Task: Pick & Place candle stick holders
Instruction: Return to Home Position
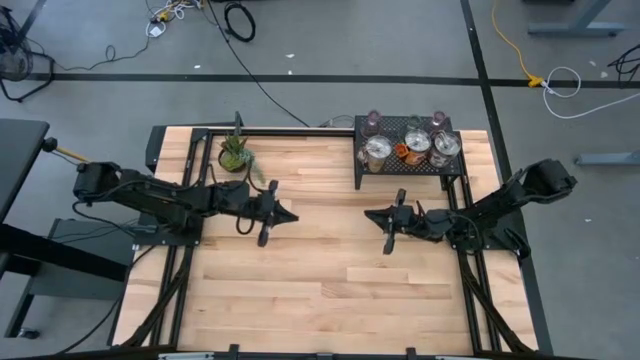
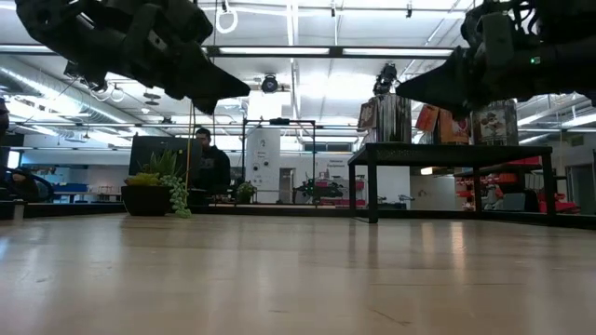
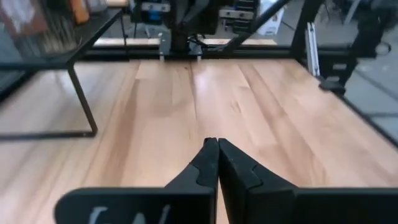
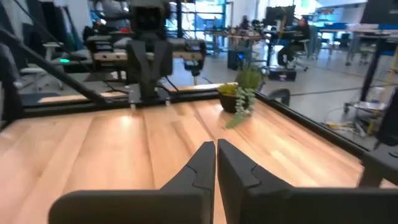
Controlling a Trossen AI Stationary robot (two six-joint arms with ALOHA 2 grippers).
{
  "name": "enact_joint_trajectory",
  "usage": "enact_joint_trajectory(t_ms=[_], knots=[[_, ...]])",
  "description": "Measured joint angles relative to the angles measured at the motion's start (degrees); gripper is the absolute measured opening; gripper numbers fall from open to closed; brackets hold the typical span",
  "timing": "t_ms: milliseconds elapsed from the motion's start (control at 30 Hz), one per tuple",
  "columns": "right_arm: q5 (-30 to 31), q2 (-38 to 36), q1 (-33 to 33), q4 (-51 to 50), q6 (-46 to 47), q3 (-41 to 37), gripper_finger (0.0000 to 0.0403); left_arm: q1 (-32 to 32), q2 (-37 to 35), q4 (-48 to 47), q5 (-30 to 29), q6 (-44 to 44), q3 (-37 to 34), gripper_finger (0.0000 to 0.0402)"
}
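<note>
Two grippers hang over the middle of the bench (image 1: 320, 290), tips facing each other with a bare strip of wood between them. The left gripper (image 1: 288, 214) has its fingers pressed flat together with nothing in them. The right gripper (image 1: 370, 213) is the same, pinched tight and empty.

The holders (image 1: 417, 146) all stand on one black mesh shelf (image 1: 392, 128). It sits past the right gripper at the bench's far edge, off toward that arm's own side. I count about six, crowded together: three shiny round tops in a row, a small orange one tucked among them, and two pinkish ones along the shelf's far rim. They stand too close for me to be sure of the tally.

One potted plant (image 1: 236, 155) sits past the left gripper, also near the far edge and well apart from the shelf. On the near side of both grippers, open wood runs to the bench's front edge. Dark frame rails run down both sides under the arms. One person (image 2: 207, 160) is in the room behind, beyond the plant.
</note>
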Motion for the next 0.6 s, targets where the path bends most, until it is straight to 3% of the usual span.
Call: enact_joint_trajectory(t_ms=[167,433,600], knots=[[-0.12,-0.09,0.0,0.16,-0.24,0.0,0.0018,-0.14,0.0,-0.02,-0.11,-5.68,-0.11,0.0014],[-0.11,-0.13,0.0,-0.15,-0.26,0.0,0.0018,-0.14,-0.15,-0.99,-0.11,-5.79,-0.11,0.0014],[-0.12,-3.84,-0.01,-2.11,-0.42,-0.03,0.0018,0.18,-7.18,-3.74,-1.25,-5.79,-0.12,0.0014]])
